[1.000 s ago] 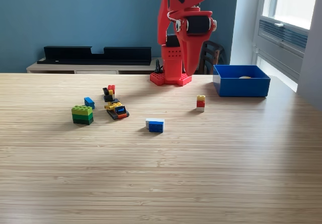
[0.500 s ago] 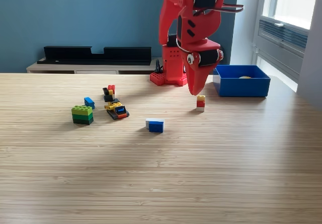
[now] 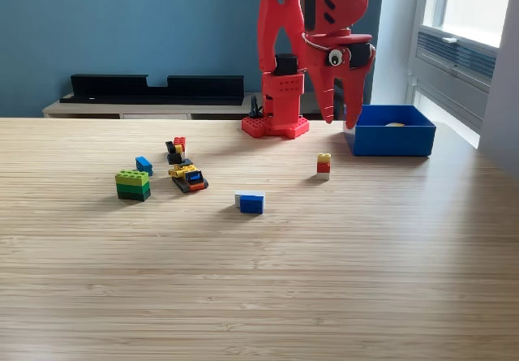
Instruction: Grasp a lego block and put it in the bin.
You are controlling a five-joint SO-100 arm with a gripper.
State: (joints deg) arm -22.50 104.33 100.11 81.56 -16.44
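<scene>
the approach step is judged to be in hand; the gripper (image 3: 341, 121) is partly open, still opening, and empty above the yellow and red block (image 3: 323, 166); the bin (image 3: 389, 140) stands just beside, at the exterior view's right; next, a straight descent over the block is required.

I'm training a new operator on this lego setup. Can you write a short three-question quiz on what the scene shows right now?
1. True or false: the hand is open, holding nothing.
2. Which block lies nearest below the hand? A) the green stack B) the yellow-red-white stack C) the blue and white block
3. On which side of the exterior view does the bin sit?

Key: 1 true; 2 B; 3 the exterior view's right, at the table's far edge.
</scene>
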